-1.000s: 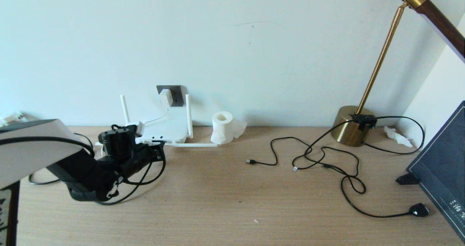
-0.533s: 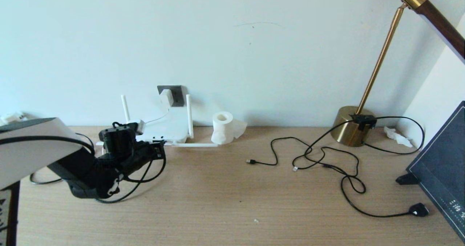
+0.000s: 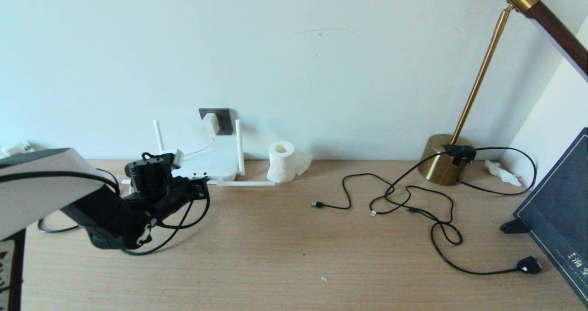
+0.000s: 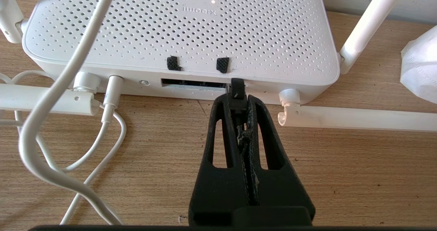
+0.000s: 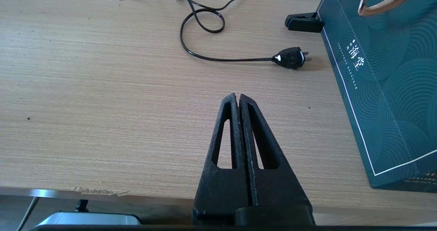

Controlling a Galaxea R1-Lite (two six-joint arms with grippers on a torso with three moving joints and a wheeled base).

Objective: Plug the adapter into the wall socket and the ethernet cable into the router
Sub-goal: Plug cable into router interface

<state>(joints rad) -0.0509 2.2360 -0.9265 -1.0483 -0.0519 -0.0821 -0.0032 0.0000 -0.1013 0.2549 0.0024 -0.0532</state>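
- The ethernet cable [image 4: 238, 94] has its small black plug pinched between the fingertips of the left gripper [image 4: 238, 99], and the plug's tip sits at the right end of the dark port strip on the router's near edge; how far it is seated cannot be told.
- The router [image 4: 177, 29] lies flat on the wooden desk [image 3: 285, 251] at the wall, two antennas upright and two folded along the desk beside its near edge.
- A thin white cord is plugged into the router's edge, left of the ports in the left wrist view, and loops over the desk.
- The adapter [image 3: 210, 122] sits in the dark grey wall socket [image 3: 222, 118] just above the router, its cord hanging toward the router.
- The left gripper [image 3: 198, 192] reaches low over the desk's left part, clenched on the plug.
- The right gripper [image 5: 238, 99] hangs above the desk's near edge on the right side, its fingers pressed together around nothing.
- A tissue roll [image 3: 281, 161] stands just right of the router.
- Thin black cables [image 3: 404, 200] sprawl toward the brass lamp base [image 3: 443, 159]; the lamp's plug [image 5: 290, 57] lies near a dark green bag [image 5: 385, 87].
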